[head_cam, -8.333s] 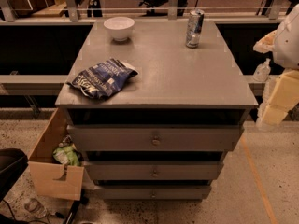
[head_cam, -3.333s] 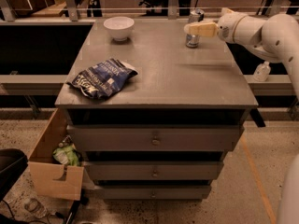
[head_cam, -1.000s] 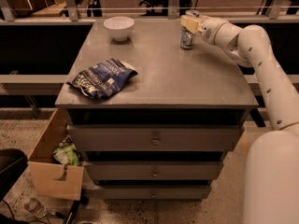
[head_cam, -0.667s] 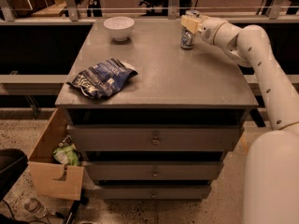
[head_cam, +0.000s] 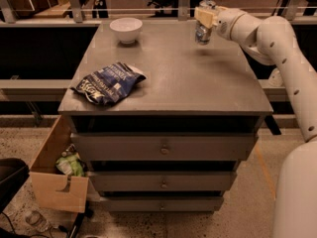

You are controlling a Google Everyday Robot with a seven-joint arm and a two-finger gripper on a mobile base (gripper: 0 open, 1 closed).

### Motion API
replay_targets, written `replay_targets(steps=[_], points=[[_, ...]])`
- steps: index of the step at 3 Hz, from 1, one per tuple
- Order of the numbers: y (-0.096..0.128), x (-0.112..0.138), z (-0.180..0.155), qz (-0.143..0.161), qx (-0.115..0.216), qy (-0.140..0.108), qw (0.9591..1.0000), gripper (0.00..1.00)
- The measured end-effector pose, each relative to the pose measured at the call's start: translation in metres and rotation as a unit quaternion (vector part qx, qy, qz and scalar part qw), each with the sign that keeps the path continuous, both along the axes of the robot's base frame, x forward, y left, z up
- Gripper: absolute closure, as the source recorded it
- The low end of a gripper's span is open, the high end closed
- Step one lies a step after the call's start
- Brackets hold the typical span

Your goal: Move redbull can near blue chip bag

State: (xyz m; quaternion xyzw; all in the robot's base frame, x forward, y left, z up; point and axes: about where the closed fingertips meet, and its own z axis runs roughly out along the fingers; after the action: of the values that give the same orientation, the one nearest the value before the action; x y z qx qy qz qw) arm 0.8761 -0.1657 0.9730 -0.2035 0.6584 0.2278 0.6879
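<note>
In the single camera view, the gripper (head_cam: 204, 19) is at the far right of the grey drawer cabinet (head_cam: 198, 86), reaching in on the white arm (head_cam: 277, 38). Its fingers are closed over the upper part of the redbull can (head_cam: 202, 33), which hangs upright below them. A shadow on the top beneath the can suggests it is just clear of the surface. The blue chip bag (head_cam: 109, 82) lies crumpled near the front left edge, well apart from the can. The main risk I see is the grip: it is high on a slim, smooth can, so the can could swing or slip on the way across. Set down tilted, it would likely topple and roll toward an edge. A low approach could also nudge the bag off the near edge, or land the can on the crinkled foil, where it would not stand. The white bowl (head_cam: 126, 33) at the far left looks empty from here and lies off the direct path. The cabinet's drawers (head_cam: 163, 145) are shut, so their contents are hidden. On the floor to the left, an open cardboard box (head_cam: 59, 192) holds a green wrapper (head_cam: 71, 163).
</note>
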Motion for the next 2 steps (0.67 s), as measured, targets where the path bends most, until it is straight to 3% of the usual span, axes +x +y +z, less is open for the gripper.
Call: replay_targets(steps=[1,2], points=[[0.002,-0.037,0.030,-0.014,-0.010,-0.015,0.9997,1.00],[0.003,-0.089,0.057,-0.026,-0.008,-0.034,0.9990,1.00]])
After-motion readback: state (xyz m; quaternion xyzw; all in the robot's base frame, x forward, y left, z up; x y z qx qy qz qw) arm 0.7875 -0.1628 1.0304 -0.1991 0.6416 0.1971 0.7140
